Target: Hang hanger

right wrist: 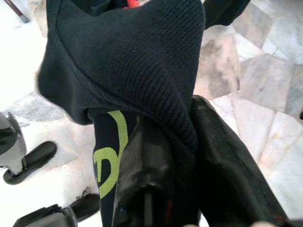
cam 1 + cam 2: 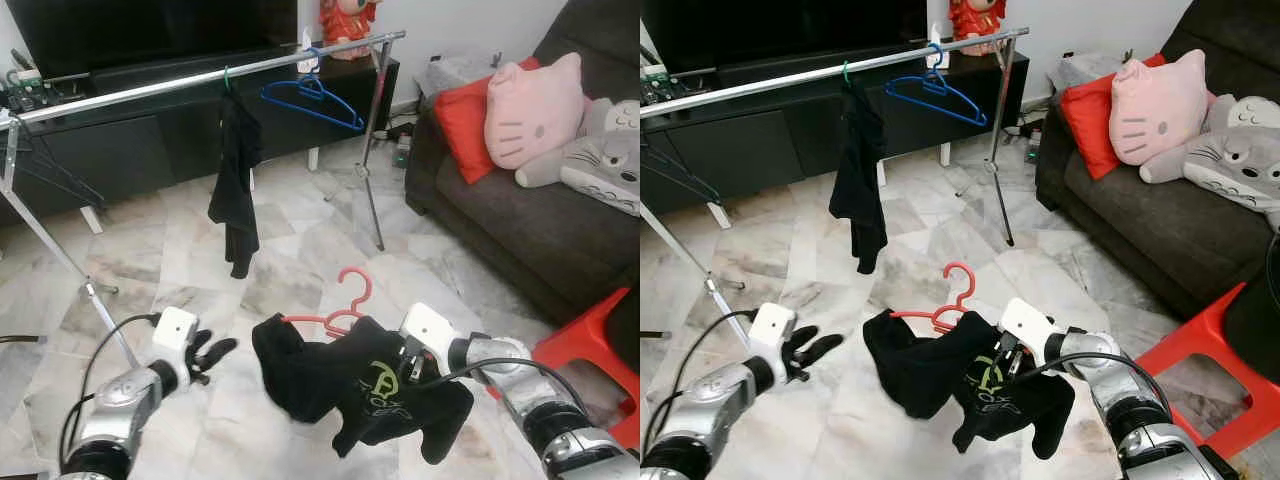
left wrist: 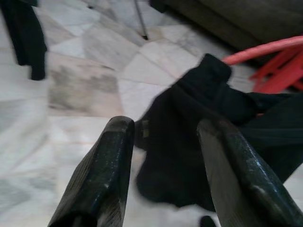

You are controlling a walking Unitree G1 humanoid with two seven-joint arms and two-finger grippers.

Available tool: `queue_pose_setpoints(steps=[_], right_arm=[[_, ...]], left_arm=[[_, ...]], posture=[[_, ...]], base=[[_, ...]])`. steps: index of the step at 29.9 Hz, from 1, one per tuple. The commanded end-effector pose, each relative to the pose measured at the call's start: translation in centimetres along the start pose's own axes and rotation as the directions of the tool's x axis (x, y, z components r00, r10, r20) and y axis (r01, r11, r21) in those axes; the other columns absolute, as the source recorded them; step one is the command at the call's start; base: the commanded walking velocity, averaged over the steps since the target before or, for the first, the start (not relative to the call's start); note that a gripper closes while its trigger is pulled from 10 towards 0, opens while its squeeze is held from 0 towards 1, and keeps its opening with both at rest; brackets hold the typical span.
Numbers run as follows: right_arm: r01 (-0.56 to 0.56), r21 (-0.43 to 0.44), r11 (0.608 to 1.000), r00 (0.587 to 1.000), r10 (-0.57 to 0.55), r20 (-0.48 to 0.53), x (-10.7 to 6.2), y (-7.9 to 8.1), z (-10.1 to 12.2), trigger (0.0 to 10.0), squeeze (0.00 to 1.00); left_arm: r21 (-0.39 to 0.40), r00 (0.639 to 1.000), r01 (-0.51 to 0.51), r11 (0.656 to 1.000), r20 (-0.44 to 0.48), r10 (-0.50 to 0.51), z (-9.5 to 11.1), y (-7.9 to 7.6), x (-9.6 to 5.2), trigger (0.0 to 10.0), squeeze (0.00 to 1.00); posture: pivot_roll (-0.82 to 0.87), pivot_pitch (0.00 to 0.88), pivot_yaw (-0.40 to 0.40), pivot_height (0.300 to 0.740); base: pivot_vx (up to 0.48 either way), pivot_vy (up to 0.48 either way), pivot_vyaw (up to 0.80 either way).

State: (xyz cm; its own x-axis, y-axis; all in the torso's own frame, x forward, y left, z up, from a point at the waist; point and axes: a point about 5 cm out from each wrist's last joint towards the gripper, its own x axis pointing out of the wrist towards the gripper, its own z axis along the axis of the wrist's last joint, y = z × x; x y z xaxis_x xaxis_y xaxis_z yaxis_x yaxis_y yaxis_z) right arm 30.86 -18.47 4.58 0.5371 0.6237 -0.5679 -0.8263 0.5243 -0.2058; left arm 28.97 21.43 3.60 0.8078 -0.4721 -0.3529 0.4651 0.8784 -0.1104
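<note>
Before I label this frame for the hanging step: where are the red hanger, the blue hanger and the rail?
red hanger [image 2: 352, 290]: left eye view, on its hook.
blue hanger [image 2: 318, 105]: left eye view, on its sloping arm.
rail [image 2: 150, 91]: left eye view, on the bare silver bar.

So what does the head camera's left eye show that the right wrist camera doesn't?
The left eye view takes in the room: the clothes rail with a blue hanger and a hanging black garment, the sofa and the red hanger. The right wrist view gives a close look at the right gripper pinching knit fabric. Both show the black shirt with its green print and the left gripper.
</note>
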Motion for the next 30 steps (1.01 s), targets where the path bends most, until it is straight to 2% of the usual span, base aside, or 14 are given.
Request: queue_pose_setpoints(steps=[1,4,5,9,14,21,30], right_arm=[[0.046,-0.051,0.998,0.998,-0.044,0.046,0.1,-0.9,1.6,10.0,0.0],[0.071,-0.06,0.996,0.996,-0.067,0.06,0.4,-1.0,2.1,10.0,0.0],[0.097,-0.064,0.993,0.992,-0.091,0.082,0.8,-1.0,2.7,10.0,0.0],[0.1,-0.048,0.994,0.987,-0.093,0.128,1.6,-0.6,3.8,10.0,0.0],[0.033,-0.065,0.997,0.991,-0.024,0.134,2.2,0.3,4.0,10.0,0.0],[0.022,-0.065,0.998,0.991,-0.014,0.133,2.5,0.7,3.9,10.0,0.0],[-0.003,-0.066,0.998,0.99,0.012,0.14,2.7,1.1,4.0,10.0,0.0]], left_arm=[[-0.039,1.0,0.008,0.999,0.001,-0.008,0.2,-0.1,0.2,10.0,1.0],[-0.043,1.0,0.004,0.999,-0.016,-0.004,0.3,-0.3,0.5,10.0,0.95],[-0.084,1.0,-0.018,0.996,-0.024,0.016,0.4,-0.4,1.0,10.0,0.0],[-0.174,0.999,-0.034,0.984,-0.015,0.032,0.7,-0.7,1.5,10.0,0.0],[-0.232,0.997,-0.073,0.97,-0.011,0.072,1.1,-0.5,2.0,10.0,0.0],[-0.275,0.989,-0.15,0.95,-0.051,0.141,0.9,-0.5,2.4,10.0,0.0],[-0.287,0.981,-0.193,0.938,-0.088,0.175,0.4,-0.3,2.4,10.0,0.0]], posture=[[-0.02,0.0,-0.037,0.74],[-0.02,0.0,-0.037,0.74],[-0.01,0.0,-0.033,0.74],[-0.01,0.0,-0.031,0.74],[-0.01,0.0,-0.035,0.74],[-0.01,0.0,-0.034,0.74],[-0.01,0.0,-0.034,0.74]], base=[[0.0,0.0,0.0],[0.0,0.0,0.0],[0.0,0.0,0.0],[0.0,0.0,0.0],[0.0,0.0,0.0],[0.0,0.0,0.0],[0.0,0.0,0.0]])
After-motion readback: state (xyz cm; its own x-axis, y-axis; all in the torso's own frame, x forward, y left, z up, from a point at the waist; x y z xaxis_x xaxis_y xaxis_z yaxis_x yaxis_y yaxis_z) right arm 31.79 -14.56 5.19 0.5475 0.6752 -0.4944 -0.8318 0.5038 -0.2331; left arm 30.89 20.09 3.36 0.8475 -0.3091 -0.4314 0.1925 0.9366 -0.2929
